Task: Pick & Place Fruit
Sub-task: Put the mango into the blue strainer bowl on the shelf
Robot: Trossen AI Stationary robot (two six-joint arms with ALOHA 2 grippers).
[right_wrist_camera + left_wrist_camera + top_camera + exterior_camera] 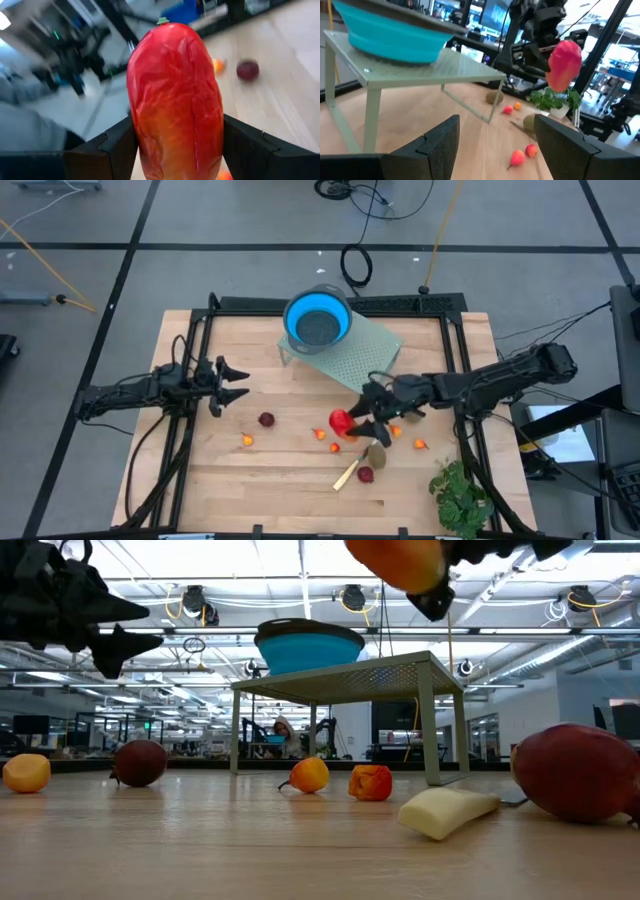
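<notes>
long fruit [175, 100] red-orange | bowl [317, 319] blue | stand [355, 352] pale green | leafy bunch [460, 495] green

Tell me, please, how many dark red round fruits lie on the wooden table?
2. One dark red round fruit lies centre-left; the other dark red round fruit sits beside the pale-handled knife. More may be hidden.

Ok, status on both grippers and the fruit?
Right gripper shut on red-orange fruit, lifted off table. Left gripper open, empty. Blue bowl unobstructed.

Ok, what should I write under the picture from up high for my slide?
Right hand lifts the long red fruit off the table; open left hand waits over the table's left side.
</notes>
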